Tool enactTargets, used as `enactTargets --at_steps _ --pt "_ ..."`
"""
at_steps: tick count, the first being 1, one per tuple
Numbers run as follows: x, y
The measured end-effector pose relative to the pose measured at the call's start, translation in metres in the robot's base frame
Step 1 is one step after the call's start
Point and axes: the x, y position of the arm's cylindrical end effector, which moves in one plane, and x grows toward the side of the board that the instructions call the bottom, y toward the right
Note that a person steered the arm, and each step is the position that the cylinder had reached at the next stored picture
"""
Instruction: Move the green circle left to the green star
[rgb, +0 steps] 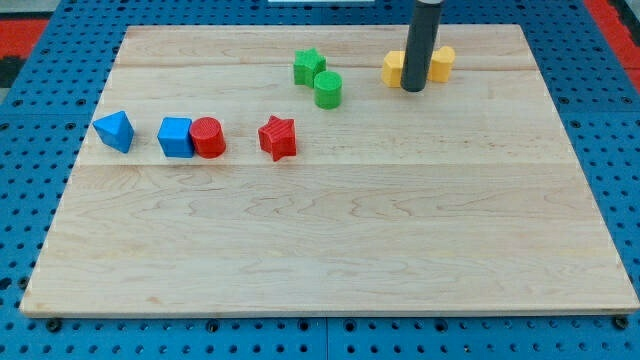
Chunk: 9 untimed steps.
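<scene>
The green circle (328, 89) sits near the view's top centre, touching or almost touching the green star (308, 67), which lies just up and to its left. My tip (413, 88) is to the right of the green circle, well apart from it. The rod stands between two yellow blocks (394, 68) (441, 62) and hides part of each.
A red star (278, 137) lies below and left of the green pair. A red cylinder (208, 137) touches a blue cube (175, 137) at the view's left, with a blue triangular block (115, 131) further left. The wooden board (330, 250) rests on a blue pegboard.
</scene>
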Motion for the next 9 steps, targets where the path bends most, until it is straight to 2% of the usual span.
enactTargets --at_steps 2,3,4,6,7,8,9 --pt "-0.003 -0.037" --pt "0.019 -0.040" --pt "0.030 -0.088" --pt "0.029 -0.220" --pt "0.051 -0.163" --pt "0.018 -0.141" --pt "0.000 -0.176"
